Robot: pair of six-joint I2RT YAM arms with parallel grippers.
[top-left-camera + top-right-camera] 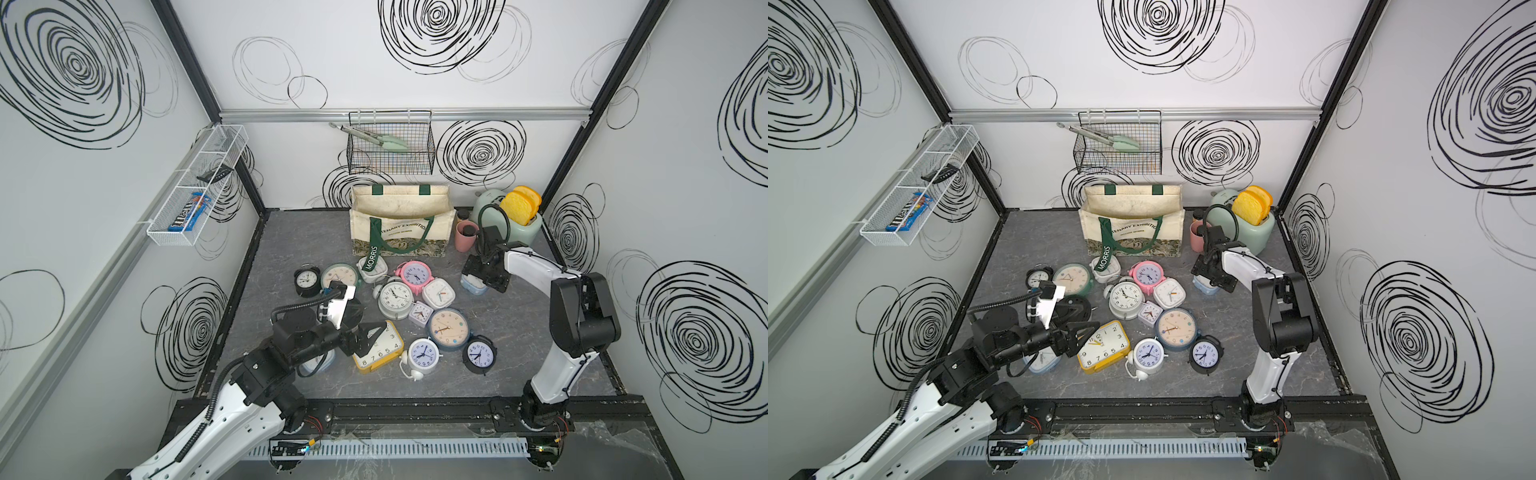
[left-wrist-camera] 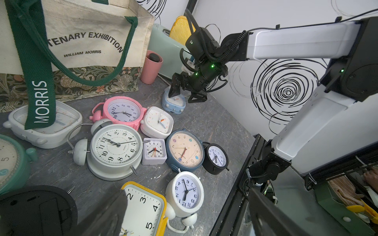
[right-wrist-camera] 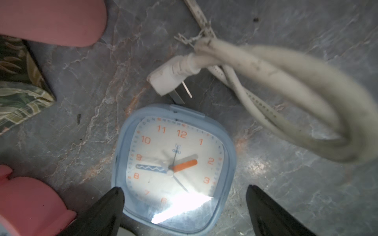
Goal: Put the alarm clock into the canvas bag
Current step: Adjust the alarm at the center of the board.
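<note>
Poises right claw [image 3: 184, 189] spread wide over light-blue square alarm clock [image 3: 173, 155] on bench [image 1: 519, 332], near pink cup [image 1: 463, 239]; holds left claw [image 1: 372, 338] wide above yellow alarm clock [image 1: 386, 351].

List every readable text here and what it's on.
"MORRIS": dark green handle of the cream canvas bag.
"TENARY EXHIBITION", "WILLIAM MORRIS": the bag's side.
"QUARTZ": white twin-bell alarm clock.
"12", "9", "3" in orange: light blue square alarm clock; its brand mark is blurred.
"m&m's": blue packet in the white wire shelf.
</note>
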